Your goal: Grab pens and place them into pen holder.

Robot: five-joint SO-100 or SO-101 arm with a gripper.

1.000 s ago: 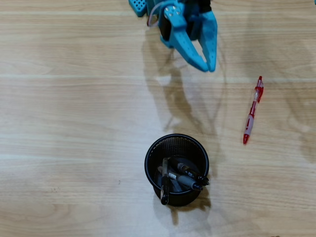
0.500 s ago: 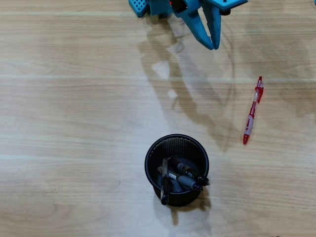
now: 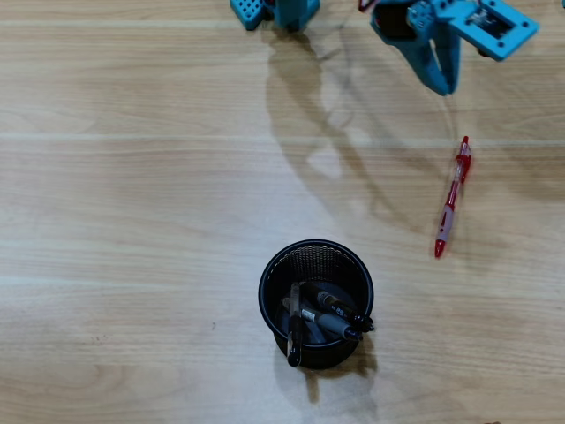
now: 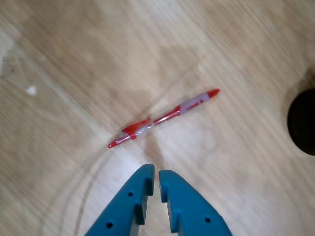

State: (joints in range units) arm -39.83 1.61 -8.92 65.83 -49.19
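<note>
Overhead view: pale wood-grain table [image 3: 132, 203]. Blue two-finger gripper [image 3: 444, 86] at the far right edge, tips pointing toward the near side. Slim red-and-white pen [image 3: 451, 198] lies flat on the table just nearer than those tips, not touching them, its length running far to near with a slight slant. Round black wire-mesh pen holder [image 3: 274, 265] stands upright near centre, well left of that pen. Three dark pens [image 3: 328, 314] lean inside it; their colours are hard to separate here. Wrist view: gripper [image 4: 156, 173] fingers nearly together, a thin slit between them, empty. Red-and-white pen [image 4: 165, 118] lies diagonally just beyond the tips. Dark curve at right edge, probably the holder.
</note>
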